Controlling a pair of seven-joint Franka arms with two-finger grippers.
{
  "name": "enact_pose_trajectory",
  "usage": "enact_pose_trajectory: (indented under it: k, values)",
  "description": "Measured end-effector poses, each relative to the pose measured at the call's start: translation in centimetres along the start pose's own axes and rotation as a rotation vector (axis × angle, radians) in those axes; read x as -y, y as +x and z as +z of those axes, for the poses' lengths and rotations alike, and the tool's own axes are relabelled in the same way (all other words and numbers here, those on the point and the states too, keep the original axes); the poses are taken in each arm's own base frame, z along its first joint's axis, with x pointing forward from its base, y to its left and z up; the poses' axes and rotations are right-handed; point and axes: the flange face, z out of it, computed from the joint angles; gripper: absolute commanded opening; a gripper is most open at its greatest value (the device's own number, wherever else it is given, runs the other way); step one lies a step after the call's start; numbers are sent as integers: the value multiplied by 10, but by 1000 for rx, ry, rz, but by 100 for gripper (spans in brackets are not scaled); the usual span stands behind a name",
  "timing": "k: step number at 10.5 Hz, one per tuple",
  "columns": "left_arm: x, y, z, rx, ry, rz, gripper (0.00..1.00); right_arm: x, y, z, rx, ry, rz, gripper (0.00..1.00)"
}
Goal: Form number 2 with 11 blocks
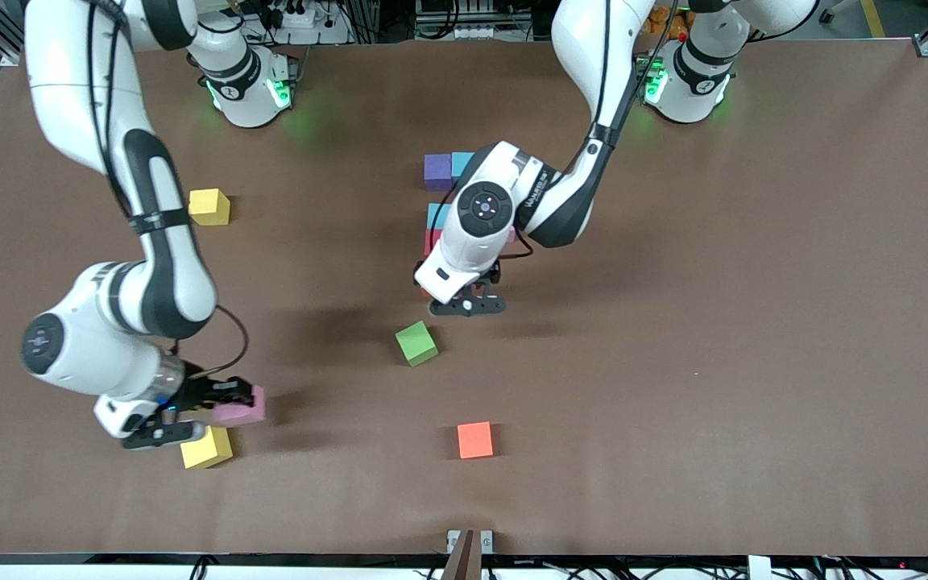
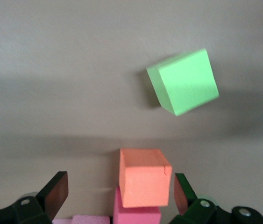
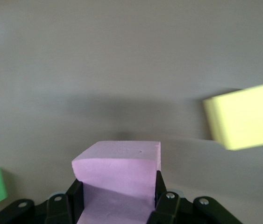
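You see the right gripper (image 1: 218, 400) clenched on a pink block (image 1: 240, 407), held well above the table (image 1: 754, 322) at the right arm's end, beside a yellow cube (image 1: 206, 448) that lies a little nearer to the front camera. A second yellow cube (image 1: 209, 206) lies well apart, farther from the camera.

The left gripper (image 1: 468, 306) is released, its fingers (image 2: 56, 193) spread wide. It hangs over the nearest end of the unfinished number 2 (image 1: 448, 201) in the middle of the table. In the left wrist view an orange block (image 2: 144, 177) sits between the fingers without touching them, against a pink one (image 2: 136, 215).

The green block (image 1: 416, 342) lies loose and turned, near this gripper, nearer to the camera. A red-orange block (image 1: 475, 440) lies still nearer, alone.
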Motion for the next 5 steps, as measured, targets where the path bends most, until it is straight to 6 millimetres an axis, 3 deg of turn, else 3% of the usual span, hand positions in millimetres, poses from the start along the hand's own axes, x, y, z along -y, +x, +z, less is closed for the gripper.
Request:
enact_pose_trajectory:
  k: [3, 5]
  values:
    - [24, 30, -15, -47, -1, -47, 100, 103, -7, 20, 28, 12, -133, 29]
    - [54, 64, -51, -93, -27, -105, 100, 141, -14, 29, 44, 4, -195, 29]
